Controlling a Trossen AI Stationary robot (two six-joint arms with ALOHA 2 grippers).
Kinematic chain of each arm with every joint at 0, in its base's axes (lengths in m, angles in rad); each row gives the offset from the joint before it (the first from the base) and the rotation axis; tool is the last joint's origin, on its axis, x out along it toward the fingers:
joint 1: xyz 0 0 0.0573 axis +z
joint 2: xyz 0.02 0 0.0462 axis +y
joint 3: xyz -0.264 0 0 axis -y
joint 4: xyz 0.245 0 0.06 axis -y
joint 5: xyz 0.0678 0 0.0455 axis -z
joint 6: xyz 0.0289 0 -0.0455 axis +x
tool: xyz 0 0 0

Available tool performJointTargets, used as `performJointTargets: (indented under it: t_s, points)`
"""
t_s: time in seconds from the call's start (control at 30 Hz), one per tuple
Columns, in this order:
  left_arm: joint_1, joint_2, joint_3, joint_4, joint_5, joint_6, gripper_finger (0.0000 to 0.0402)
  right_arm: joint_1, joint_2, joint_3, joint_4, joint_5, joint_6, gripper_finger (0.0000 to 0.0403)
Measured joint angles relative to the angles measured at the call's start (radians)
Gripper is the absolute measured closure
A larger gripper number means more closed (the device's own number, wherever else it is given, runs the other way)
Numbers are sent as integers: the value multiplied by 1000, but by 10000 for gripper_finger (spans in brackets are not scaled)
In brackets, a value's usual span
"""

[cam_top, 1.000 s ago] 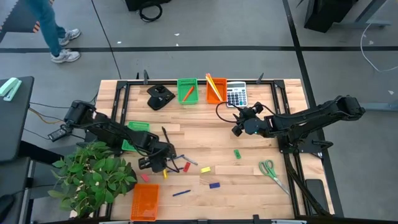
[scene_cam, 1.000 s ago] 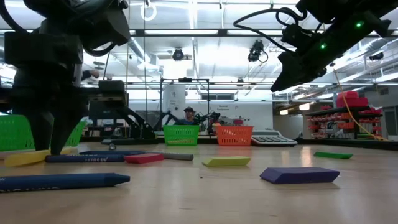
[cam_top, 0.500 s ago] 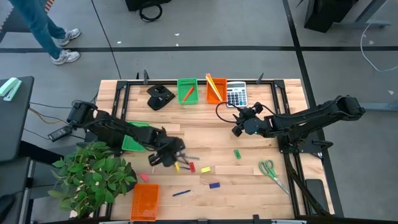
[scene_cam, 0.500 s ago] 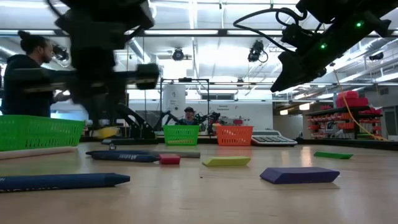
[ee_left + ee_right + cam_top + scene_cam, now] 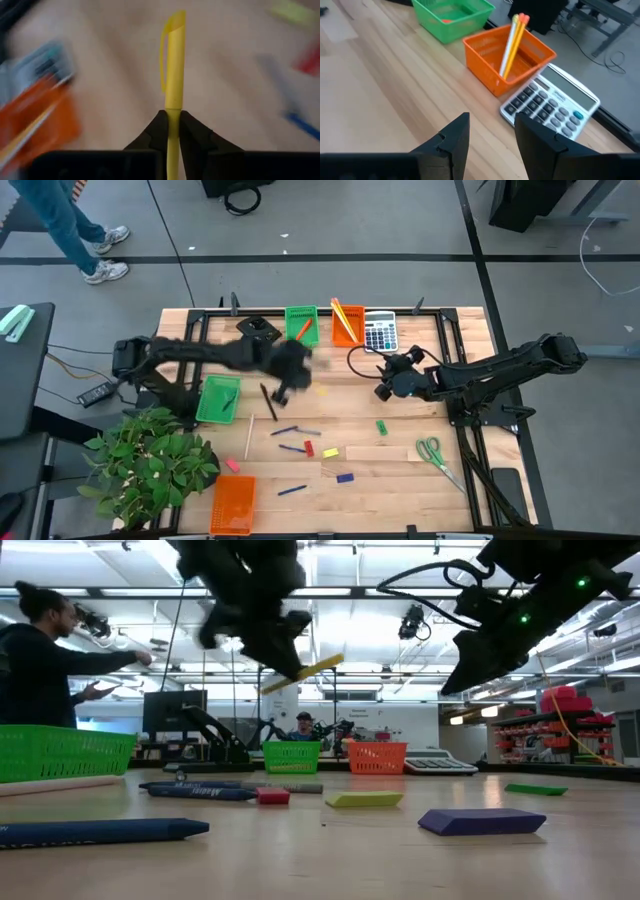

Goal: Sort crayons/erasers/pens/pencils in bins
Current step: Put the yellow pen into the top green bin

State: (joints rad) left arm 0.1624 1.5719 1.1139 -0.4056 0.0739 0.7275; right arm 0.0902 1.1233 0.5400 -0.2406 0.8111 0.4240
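From above, the left gripper (image 5: 293, 368) hangs over the surface (image 5: 420, 470), at 6 o'clock from the green bin (image 5: 301, 325). Low view: the yellow pen (image 5: 303, 673) is up high. Left wrist view: fingers (image 5: 158, 131) pinch it. The right gripper (image 5: 490, 135) waits, fingers spread.

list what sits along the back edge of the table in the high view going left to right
black object → green bin → orange bin with pencils → calculator
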Motion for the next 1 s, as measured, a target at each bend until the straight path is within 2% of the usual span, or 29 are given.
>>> performJointTargets:
  t_s: [0.17,0.4,0.57,0.73,1.0]
  points:
    - [224,1,-1,101,29,-238,368,0,0,0,-65,28,55,241]
    - [407,53,1,293,34,-584,357,0,0,0,-75,44,64,241]
    - [445,147,0,341,34,-717,363,-1,0,0,-85,48,60,241]
    - [456,240,-2,372,30,-775,354,-3,0,0,-97,49,59,241]
    - [489,264,-1,407,22,-842,356,-3,0,0,-107,48,59,241]
